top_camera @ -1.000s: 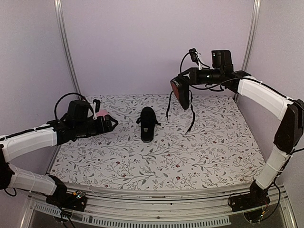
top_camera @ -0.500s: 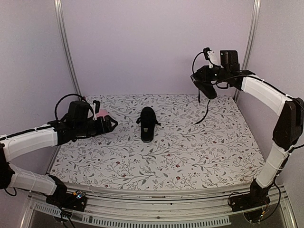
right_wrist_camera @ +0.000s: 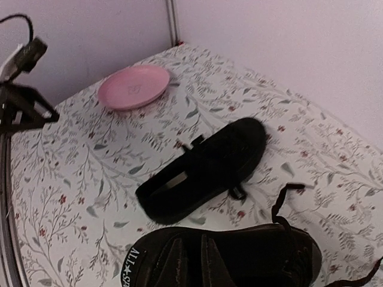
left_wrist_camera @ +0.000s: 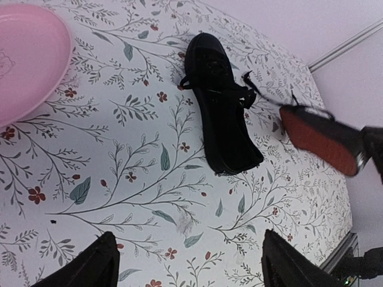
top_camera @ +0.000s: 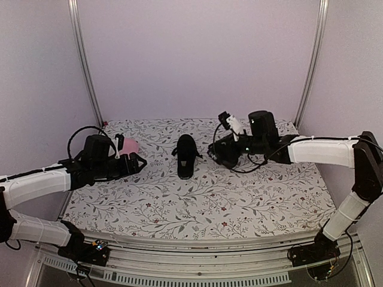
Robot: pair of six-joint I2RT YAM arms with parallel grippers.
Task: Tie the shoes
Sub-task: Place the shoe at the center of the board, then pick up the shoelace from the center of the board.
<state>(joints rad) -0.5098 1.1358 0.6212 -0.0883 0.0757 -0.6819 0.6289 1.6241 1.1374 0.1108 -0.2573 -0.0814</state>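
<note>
Shoes: resting shoe (top_camera: 186, 155) lies on table (top_camera: 197, 209), second shoe (right_wrist_camera: 239, 254) clenched in right gripper (top_camera: 235, 147) at its 3 o'clock, apparently for pairing; left gripper (left_wrist_camera: 187, 268) released, 9 o'clock.

A pink plate (right_wrist_camera: 133, 86) lies flat near the left edge of the bench (top_camera: 239, 197), whose white top is printed with leafy sprigs and small red flowers, between pale lilac walls (top_camera: 197, 54).

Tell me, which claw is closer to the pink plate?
Left. The left claw is right beside the pink plate; the right claw is far across, past the middle shoe, holding the other shoe.
</note>
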